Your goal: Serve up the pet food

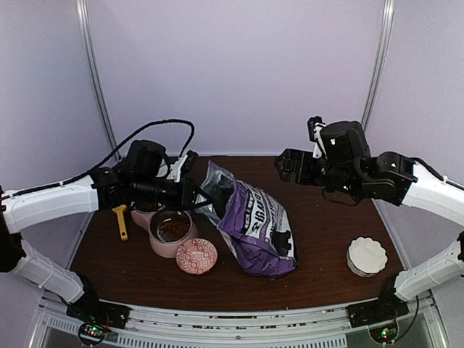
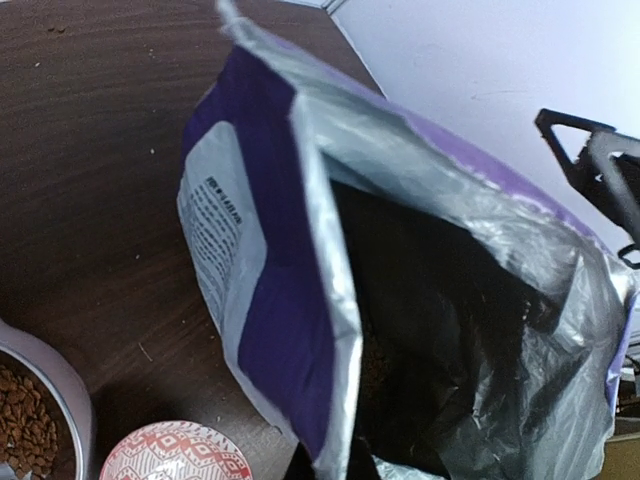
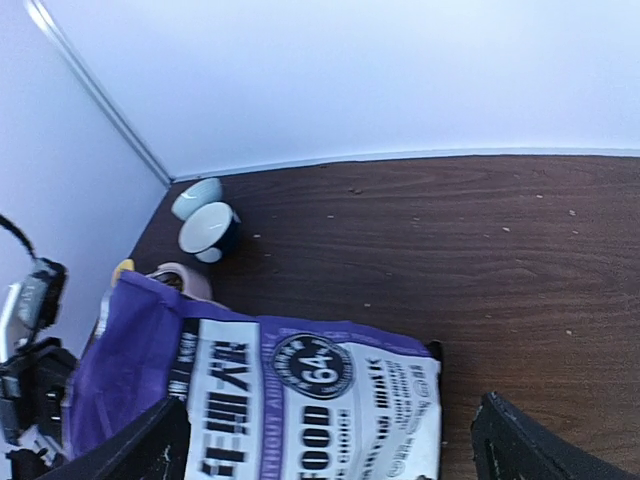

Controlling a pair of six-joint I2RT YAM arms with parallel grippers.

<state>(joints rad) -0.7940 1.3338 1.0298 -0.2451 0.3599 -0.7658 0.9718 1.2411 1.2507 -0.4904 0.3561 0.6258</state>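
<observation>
The purple pet food bag (image 1: 255, 226) lies on the table with its open, silver-lined mouth (image 2: 440, 300) turned to the left. My left gripper (image 1: 201, 197) is shut on the mouth's near silver edge (image 2: 345, 440), a dark finger showing on each side of it. Brown kibble (image 1: 174, 229) fills a steel bowl in the pink feeder (image 1: 161, 249); the left wrist view shows it at the lower left (image 2: 22, 418). My right gripper (image 1: 285, 165) hangs open above the back of the table, apart from the bag (image 3: 290, 395), its fingers (image 3: 135, 450) spread wide.
A yellow scoop (image 1: 120, 221) lies left of the feeder. A red patterned dish (image 1: 196, 256) sits in front of it. A white fluted bowl (image 1: 366, 255) stands at the front right. Two small cups (image 3: 205, 225) stand by the back wall.
</observation>
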